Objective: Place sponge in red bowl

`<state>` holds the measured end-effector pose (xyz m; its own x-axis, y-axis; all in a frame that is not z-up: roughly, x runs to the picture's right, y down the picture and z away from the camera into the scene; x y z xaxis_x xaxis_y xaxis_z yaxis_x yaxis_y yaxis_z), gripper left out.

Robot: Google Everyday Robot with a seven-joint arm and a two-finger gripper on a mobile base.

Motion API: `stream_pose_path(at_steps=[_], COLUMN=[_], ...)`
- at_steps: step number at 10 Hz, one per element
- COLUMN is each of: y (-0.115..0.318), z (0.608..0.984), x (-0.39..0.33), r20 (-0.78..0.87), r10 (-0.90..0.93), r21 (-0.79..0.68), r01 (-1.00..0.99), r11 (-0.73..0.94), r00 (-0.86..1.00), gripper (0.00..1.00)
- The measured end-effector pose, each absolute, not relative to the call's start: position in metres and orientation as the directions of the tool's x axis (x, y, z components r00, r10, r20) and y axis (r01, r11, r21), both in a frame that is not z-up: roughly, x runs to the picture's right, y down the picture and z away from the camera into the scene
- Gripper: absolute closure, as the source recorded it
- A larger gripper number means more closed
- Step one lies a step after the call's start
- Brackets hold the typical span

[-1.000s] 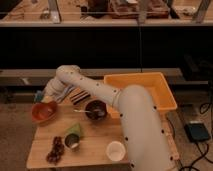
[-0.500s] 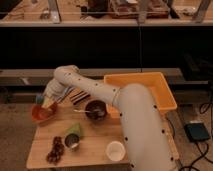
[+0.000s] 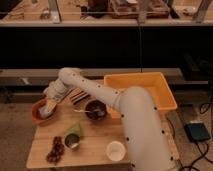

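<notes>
The red bowl (image 3: 39, 114) sits at the far left edge of the wooden table (image 3: 95, 150). My gripper (image 3: 50, 103) hangs right over the bowl's right side, at the end of the white arm (image 3: 100, 95) that reaches in from the right. A pale yellow sponge (image 3: 51, 105) shows at the gripper's tip, just above or inside the bowl's rim.
A dark bowl with a spoon (image 3: 95, 109) stands in the table's middle. A striped cloth (image 3: 77, 95) lies behind it. A green cup (image 3: 73, 136) lies on its side, grapes (image 3: 55, 149) front left, a white cup (image 3: 115, 149) front. An orange bin (image 3: 141, 90) stands right.
The gripper has barely moved.
</notes>
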<state>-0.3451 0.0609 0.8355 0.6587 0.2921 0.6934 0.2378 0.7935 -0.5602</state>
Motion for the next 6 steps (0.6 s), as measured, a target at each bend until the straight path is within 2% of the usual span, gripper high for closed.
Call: stream_pose_path(at_steps=[6], y=[0.0638], z=[0.8246], x=[-0.3392], r20=[0.769], r10=[0.124], r21=[-0.469], r01=[0.422], r11=[0.776], r00=[0.627], gripper=[0.20])
